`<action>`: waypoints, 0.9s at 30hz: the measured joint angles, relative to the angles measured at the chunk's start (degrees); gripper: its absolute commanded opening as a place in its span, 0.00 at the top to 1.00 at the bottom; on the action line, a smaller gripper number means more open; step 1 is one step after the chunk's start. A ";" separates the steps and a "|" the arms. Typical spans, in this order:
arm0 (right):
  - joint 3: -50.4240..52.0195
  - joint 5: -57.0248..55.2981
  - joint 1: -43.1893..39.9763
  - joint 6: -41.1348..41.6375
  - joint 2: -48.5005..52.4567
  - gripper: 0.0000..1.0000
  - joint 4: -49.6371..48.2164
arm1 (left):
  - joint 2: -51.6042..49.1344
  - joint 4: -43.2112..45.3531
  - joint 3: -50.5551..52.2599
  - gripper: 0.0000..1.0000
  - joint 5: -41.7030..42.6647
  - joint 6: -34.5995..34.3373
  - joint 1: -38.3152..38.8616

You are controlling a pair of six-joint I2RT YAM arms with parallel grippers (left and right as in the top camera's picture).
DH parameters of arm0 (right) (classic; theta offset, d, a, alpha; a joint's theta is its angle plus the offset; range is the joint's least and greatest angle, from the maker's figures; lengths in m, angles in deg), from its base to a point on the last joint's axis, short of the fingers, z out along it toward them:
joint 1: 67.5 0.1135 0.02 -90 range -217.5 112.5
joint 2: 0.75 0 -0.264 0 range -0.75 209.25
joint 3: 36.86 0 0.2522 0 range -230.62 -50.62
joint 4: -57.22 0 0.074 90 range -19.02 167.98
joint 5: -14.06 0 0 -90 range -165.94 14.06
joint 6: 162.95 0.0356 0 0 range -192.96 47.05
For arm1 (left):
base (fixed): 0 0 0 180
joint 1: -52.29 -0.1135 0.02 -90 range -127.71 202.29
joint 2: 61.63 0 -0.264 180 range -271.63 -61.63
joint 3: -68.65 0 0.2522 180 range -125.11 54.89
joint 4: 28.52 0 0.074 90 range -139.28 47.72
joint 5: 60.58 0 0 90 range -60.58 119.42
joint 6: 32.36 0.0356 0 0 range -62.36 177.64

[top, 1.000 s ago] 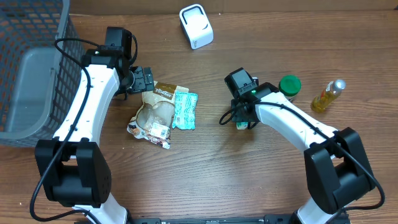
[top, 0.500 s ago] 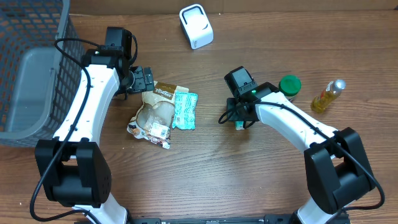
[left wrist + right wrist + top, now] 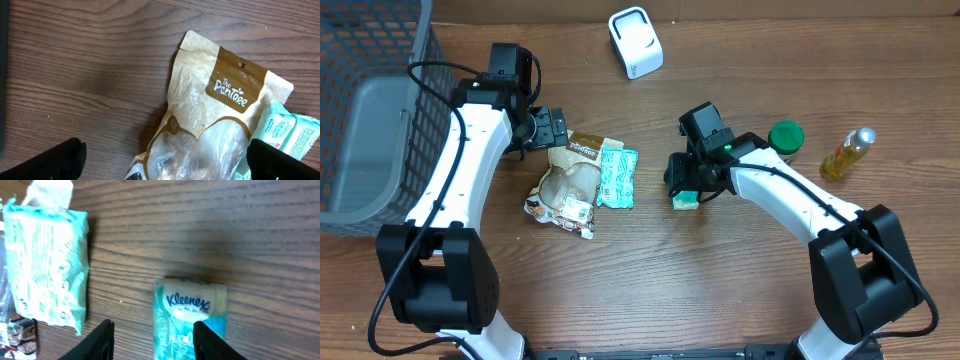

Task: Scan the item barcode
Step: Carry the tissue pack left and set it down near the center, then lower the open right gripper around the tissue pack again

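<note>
- The right gripper (image 3: 686, 186) is low over the table (image 3: 650, 290), a little right of centre, with its fingers (image 3: 102, 341) apart.
- A tissue pack (image 3: 190, 316) lies between them. In the right wrist view one finger stands clear of the pack with bare wood between, and the other overlaps the pack's edge, so the fingers are not clamped on it.
- The tissue pack lies on the wood, near and right of the scanner (image 3: 635, 42), which stands well apart at the far edge.
- The left gripper (image 3: 552, 128) hangs with its fingers spread wide and nothing between them, just over the far end of a snack bag (image 3: 568, 180).
- The snack bag lies flat, left of centre, printed side up.
- A wipes pack (image 3: 617, 176) lies against the bag's right side, between the bag and the tissue pack.
- A green-lidded jar (image 3: 786, 136) stands right of the right gripper, close by that arm.
- A bottle (image 3: 848, 154) of yellow liquid stands further right.
- A mesh basket (image 3: 400, 40) fills the far left corner.
</note>
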 measured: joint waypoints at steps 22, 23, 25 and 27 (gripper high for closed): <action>0.04 11.89 -12.31 -8.96 0.00 0.60 6.86 | 0.00 0.00 0.00 0.00 0.00 0.00 0.00; 0.22 12.31 -12.31 -9.18 0.00 0.61 6.32 | 0.00 0.00 0.00 0.01 0.00 0.00 0.00; 0.72 13.16 -12.24 -9.42 0.00 0.61 5.79 | 0.00 0.00 0.00 0.00 0.00 0.00 -0.02; 1.46 13.92 -12.07 -9.57 0.00 0.61 5.70 | 0.00 0.00 0.00 0.00 -0.02 0.00 -0.02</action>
